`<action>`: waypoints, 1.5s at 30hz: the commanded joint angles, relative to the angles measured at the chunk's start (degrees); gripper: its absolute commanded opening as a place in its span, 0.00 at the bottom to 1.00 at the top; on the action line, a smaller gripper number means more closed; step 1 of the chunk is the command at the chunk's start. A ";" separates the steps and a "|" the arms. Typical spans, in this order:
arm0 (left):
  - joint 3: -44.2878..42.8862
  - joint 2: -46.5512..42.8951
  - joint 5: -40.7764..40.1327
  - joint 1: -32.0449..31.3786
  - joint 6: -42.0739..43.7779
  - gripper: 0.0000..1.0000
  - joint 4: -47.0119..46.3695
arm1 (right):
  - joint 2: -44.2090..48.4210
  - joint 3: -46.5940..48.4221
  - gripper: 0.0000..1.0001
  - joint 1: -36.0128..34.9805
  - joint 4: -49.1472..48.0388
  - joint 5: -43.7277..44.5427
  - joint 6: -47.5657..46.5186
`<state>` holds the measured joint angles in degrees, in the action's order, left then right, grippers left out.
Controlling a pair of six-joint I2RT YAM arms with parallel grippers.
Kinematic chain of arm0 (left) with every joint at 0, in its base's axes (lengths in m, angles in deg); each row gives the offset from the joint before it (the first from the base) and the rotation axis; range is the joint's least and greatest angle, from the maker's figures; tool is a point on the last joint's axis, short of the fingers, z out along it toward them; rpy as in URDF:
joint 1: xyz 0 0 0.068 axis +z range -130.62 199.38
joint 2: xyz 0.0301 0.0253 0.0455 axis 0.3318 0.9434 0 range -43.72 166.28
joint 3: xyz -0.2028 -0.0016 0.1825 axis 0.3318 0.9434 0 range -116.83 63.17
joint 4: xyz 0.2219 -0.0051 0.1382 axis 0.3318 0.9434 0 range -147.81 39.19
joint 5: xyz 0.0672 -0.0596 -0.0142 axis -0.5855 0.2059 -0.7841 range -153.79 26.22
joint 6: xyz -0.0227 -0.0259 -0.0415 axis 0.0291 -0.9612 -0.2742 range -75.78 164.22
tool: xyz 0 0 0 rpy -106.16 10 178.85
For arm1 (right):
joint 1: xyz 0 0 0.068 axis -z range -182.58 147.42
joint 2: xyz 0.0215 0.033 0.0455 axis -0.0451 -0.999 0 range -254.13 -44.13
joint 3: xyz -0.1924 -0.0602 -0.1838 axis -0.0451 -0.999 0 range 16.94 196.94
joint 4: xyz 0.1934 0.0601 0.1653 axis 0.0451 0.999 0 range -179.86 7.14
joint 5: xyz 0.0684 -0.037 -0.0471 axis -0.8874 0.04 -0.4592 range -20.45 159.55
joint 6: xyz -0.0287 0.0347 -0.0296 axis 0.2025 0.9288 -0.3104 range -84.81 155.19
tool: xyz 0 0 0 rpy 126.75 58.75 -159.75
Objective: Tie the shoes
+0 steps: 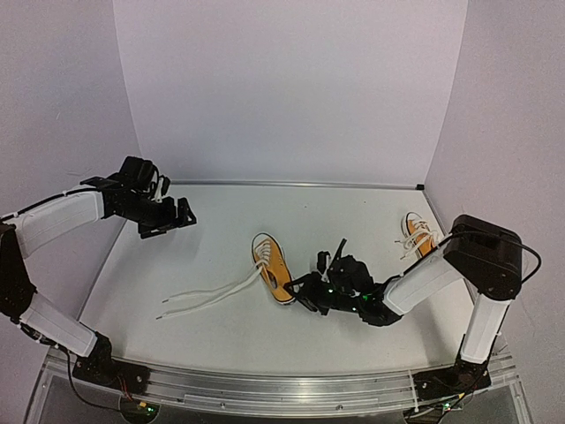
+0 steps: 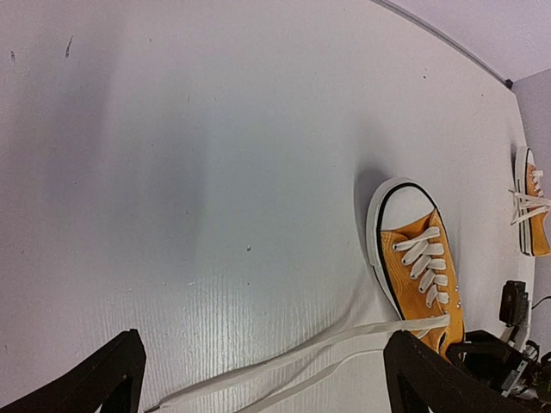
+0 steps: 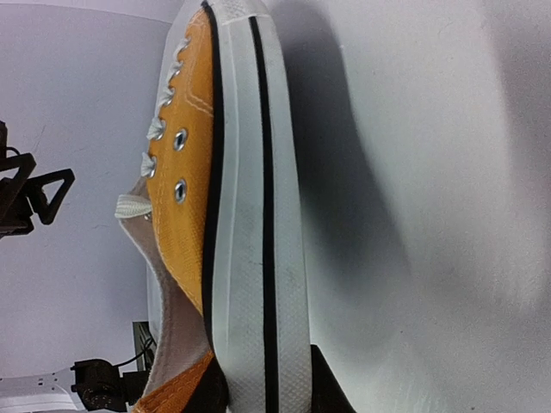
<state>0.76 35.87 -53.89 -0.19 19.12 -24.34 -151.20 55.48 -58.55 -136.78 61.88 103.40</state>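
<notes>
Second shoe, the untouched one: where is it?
Top view: the second shoe lies at the table's far right, by the right arm's elbow, well apart from the centre shoe.

White table point(image 1: 291, 208) carries the centre sneaker point(image 1: 273, 267), its laces point(image 1: 207, 297) trailing near-left; second sneaker point(image 1: 419, 234) sits far right.

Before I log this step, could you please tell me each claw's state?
Left claw: open, holding nothing.
Right claw: closed on the centre shoe at its heel.

The top camera looked down from behind. Both wrist views shared the orange-yellow, white-soled sneaker point(image 2: 417, 267): well beyond the left jaws, close between the right jaws.
</notes>
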 commanded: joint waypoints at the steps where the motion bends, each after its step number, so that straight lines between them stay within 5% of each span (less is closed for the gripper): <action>1: -0.20 -1.27 -1.09 -0.86 2.36 1.00 -0.63 | 1.53 0.18 0.35 -2.95 -6.61 -1.47 3.88; 8: -0.56 -1.32 -7.29 -1.86 9.58 0.98 7.62 | 6.70 -1.76 0.52 -5.20 3.74 -1.46 3.33; 15: -0.71 0.95 -7.27 -4.68 15.54 0.84 16.46 | 17.04 0.59 0.63 -5.24 23.67 6.47 -4.85; 20: -1.82 7.19 -8.73 -7.75 20.06 0.71 20.32 | 15.05 7.09 0.66 -5.04 31.24 7.38 -12.65; 31: -4.02 19.07 -7.74 -12.00 24.21 0.62 20.08 | -1.33 18.62 0.66 -5.22 34.49 1.82 -16.46; 45: -4.99 25.64 -7.17 -12.51 25.01 0.53 20.21 | -0.78 19.83 0.56 -3.50 41.29 3.99 -21.12</action>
<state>-1.52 58.80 -60.95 -12.50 43.25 -4.78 -153.12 74.45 -62.89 -100.15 64.12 84.39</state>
